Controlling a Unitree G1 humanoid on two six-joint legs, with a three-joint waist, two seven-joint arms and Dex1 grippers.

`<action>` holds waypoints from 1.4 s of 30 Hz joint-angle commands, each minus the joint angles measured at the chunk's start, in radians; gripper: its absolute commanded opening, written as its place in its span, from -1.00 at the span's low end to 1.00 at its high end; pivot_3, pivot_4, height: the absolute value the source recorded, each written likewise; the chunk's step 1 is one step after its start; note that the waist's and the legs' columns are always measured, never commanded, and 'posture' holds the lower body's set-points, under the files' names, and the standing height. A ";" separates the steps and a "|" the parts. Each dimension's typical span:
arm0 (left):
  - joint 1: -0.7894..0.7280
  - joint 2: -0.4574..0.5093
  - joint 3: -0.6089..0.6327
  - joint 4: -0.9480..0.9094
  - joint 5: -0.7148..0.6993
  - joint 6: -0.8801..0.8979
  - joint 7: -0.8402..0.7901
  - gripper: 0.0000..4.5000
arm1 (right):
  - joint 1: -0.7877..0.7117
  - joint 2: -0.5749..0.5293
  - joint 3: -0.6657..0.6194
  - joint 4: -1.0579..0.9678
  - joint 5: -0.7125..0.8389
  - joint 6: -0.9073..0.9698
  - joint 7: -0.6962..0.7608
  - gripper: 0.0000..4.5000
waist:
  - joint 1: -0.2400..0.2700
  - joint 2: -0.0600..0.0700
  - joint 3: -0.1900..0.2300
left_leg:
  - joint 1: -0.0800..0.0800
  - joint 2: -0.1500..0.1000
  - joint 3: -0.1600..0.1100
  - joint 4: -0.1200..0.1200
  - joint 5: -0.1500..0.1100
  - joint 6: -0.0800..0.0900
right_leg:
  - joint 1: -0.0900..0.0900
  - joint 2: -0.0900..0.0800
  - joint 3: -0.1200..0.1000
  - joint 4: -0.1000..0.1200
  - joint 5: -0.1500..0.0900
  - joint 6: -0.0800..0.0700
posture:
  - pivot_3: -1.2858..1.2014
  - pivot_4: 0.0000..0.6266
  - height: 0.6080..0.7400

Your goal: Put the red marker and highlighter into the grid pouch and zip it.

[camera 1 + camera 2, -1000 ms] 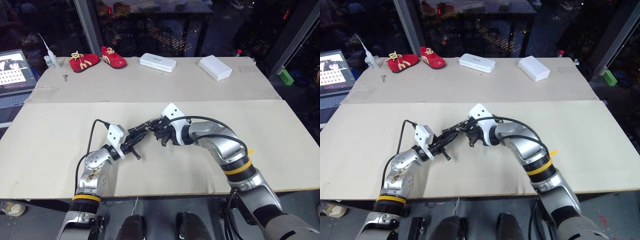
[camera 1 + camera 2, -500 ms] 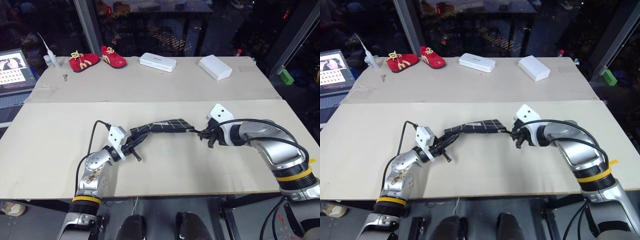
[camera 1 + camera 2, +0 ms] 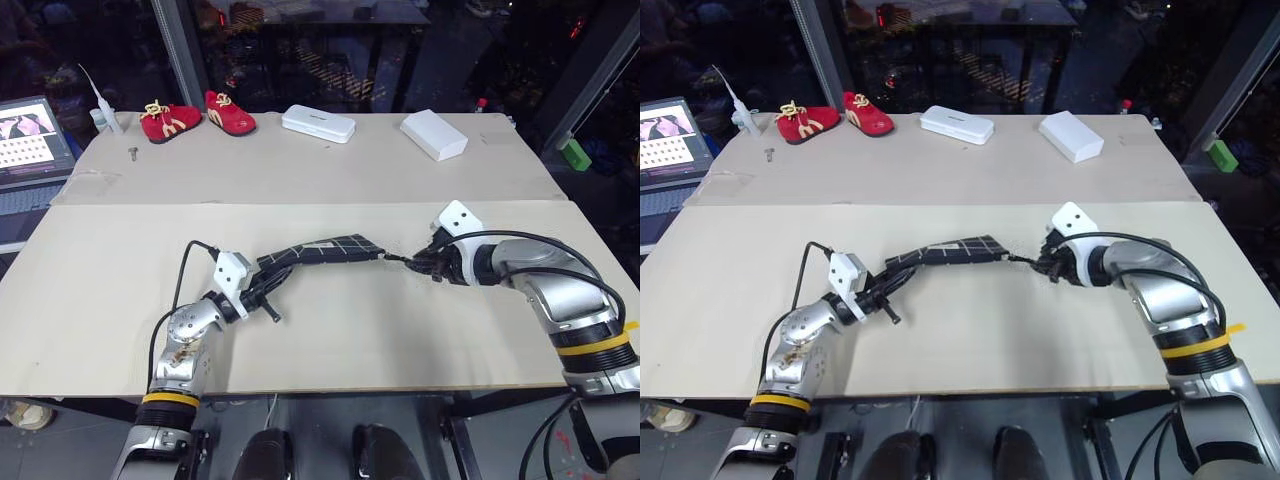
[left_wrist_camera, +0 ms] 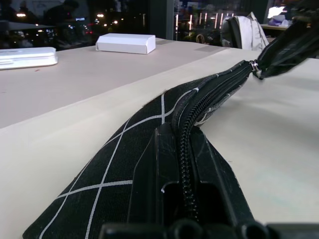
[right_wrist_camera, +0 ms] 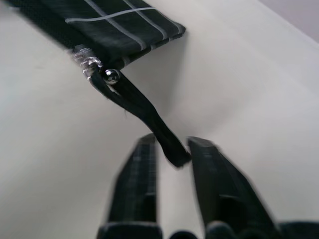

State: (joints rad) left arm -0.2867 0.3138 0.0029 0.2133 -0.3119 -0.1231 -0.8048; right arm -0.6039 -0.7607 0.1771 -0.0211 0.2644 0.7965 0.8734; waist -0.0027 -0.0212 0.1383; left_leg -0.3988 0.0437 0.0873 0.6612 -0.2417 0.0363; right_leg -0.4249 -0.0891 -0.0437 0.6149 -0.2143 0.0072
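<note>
Two grippers, one soft grid pouch (image 3: 318,250) lifted just above the table (image 3: 400,330).
Head views: left gripper (image 3: 268,283) pinches the pouch's near end; fabric sags, light. Left wrist view: zipper looks closed. Right wrist view: right gripper (image 5: 169,149) spread, pull loop (image 5: 144,115) slack between its fingers; it is letting go.

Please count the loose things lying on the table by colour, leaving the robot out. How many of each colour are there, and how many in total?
Red: 2, the red shoes
White: 3, the white cases and the bottle
Grey: 1, the small metal piece
Total: 6
</note>
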 commanded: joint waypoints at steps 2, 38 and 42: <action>-0.004 -0.002 -0.008 -0.064 0.000 0.014 0.007 -1.00 | 0.011 -0.008 -0.095 -0.023 0.094 0.082 0.042 0.28 | 0.003 0.000 0.000 | 0.000 0.000 0.000 0.000 0.000 0.000 | 0.000 0.000 0.000 0.000 0.000 0.000 | 0.03 -0.52 1.00; -0.061 0.023 0.042 -0.197 -0.194 0.413 -0.004 0.66 | 0.388 -0.164 -0.468 -0.103 0.255 -0.090 0.147 0.31 | 0.009 0.000 0.000 | 0.001 -0.007 -0.003 0.001 0.000 0.001 | 0.002 -0.001 0.004 -0.001 0.001 0.003 | 0.03 -0.52 1.00; 0.012 0.090 0.141 -0.300 -0.246 0.612 0.127 0.66 | 0.346 -0.109 -0.510 -0.027 0.265 -0.145 0.113 0.31 | 0.005 0.000 0.000 | 0.002 -0.006 -0.003 0.001 0.000 0.001 | 0.003 -0.001 0.004 0.000 0.000 0.003 | 0.03 -0.52 1.00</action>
State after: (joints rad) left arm -0.2893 0.3856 0.0986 -0.0160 -0.5194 0.4111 -0.7319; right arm -0.2242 -0.8824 -0.2756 -0.0679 0.4977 0.6897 1.0066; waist 0.0027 -0.0215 0.1385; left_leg -0.3964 0.0374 0.0843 0.6623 -0.2418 0.0372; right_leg -0.4215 -0.0899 -0.0394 0.6148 -0.2140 0.0107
